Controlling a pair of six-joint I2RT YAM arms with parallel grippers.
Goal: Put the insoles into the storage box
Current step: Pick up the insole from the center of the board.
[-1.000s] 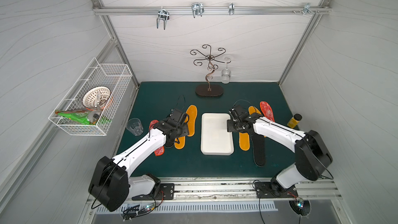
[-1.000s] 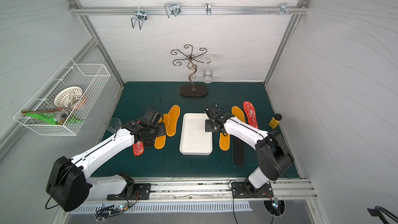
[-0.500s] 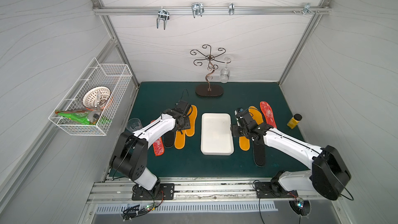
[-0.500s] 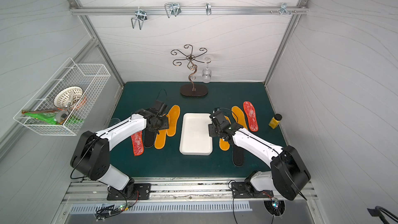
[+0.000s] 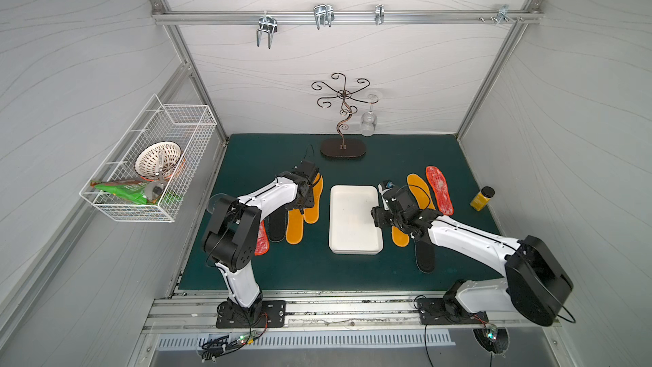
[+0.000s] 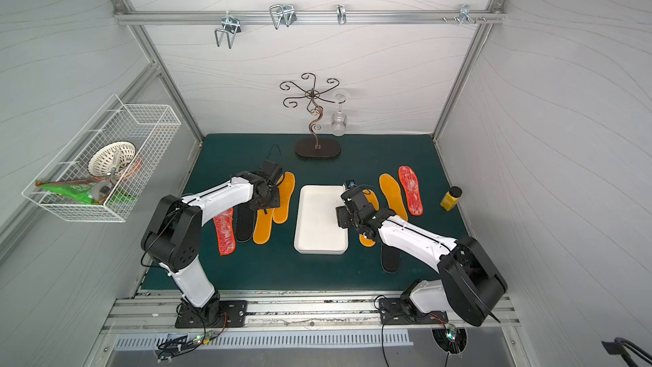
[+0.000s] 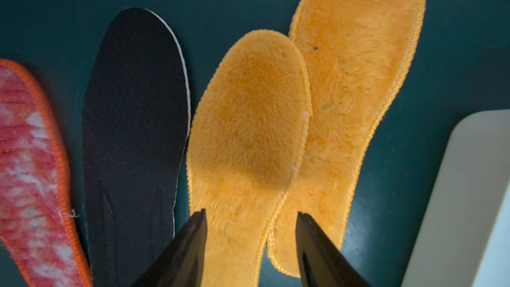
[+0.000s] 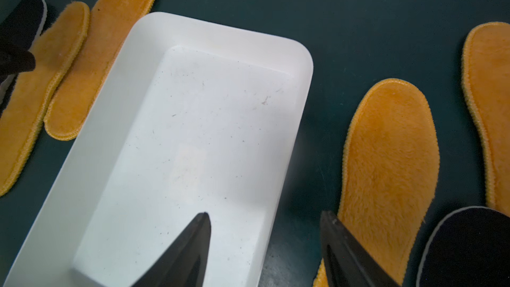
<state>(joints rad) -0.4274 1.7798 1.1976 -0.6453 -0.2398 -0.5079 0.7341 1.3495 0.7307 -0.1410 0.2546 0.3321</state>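
— Shallow white plastic storage box [image 5: 354,222], mid-mat: empty?
— Empty. Eight thin foot-shaped insoles [image 5: 294,231] flat on green mat [image 5: 282,277]: four left, four right.
— Grippers?
— Both parted, empty: left gripper [image 7: 249,213] over fuzzy orange insole [image 7: 248,122], right gripper [image 8: 263,216] above box's right rim.

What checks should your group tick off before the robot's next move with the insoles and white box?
1. Shallow white plastic storage box empty: ok.
2. Left end effector open: ok.
3. It is lined up over the fuzzy orange foot-shaped insole: ok.
4. That insole lies free: not ok, its edge overlaps a second orange insole.
5. Right end effector open: ok, but over the box's wall.
6. Contact with insole made: cannot tell.
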